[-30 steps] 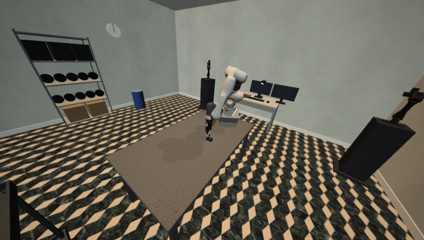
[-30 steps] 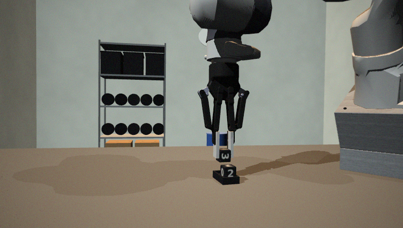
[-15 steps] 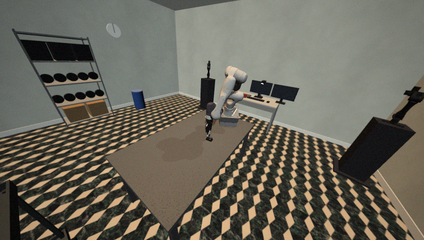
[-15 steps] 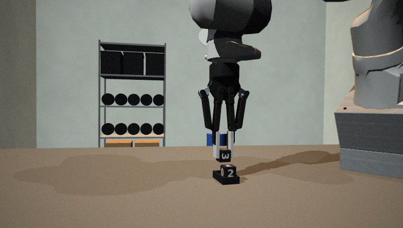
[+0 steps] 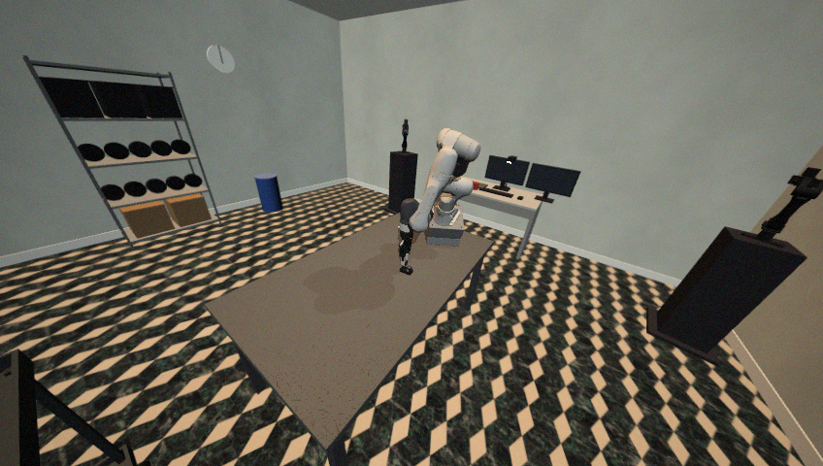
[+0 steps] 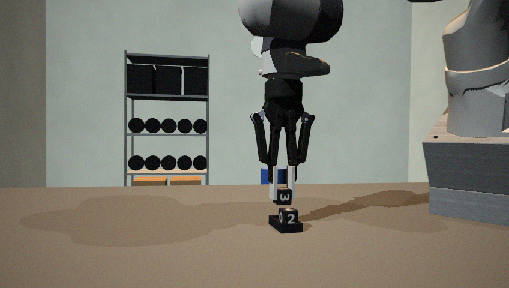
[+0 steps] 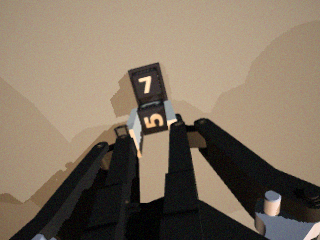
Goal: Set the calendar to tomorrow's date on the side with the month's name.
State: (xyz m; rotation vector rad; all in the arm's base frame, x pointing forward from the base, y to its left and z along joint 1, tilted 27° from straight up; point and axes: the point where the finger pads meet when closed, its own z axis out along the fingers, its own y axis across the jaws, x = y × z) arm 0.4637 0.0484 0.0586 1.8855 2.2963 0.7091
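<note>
In the exterior view, going left to right across the small calendar: the black tray (image 6: 286, 227) is sitting flat on the bench (image 6: 143, 257), and one cube (image 6: 287, 215) is standing in it, showing a 0 on its left face and a 2 on the face turned to the camera. The tool (image 6: 282, 192) is hanging straight above, narrowed onto the second cube (image 6: 284, 196), whose front face is reading a 3 lying on its side. That held cube is hovering just above the seated one, apart from it, and a shade toward 9 o'clock. So the free slot appears to be lying at 6 o'clock from the tool, slightly leftward of the seated cube. From the wrist view, the held cube (image 7: 155, 122) is showing a 5, with the seated cube (image 7: 147, 83) at 12 o'clock showing a 7.
</note>
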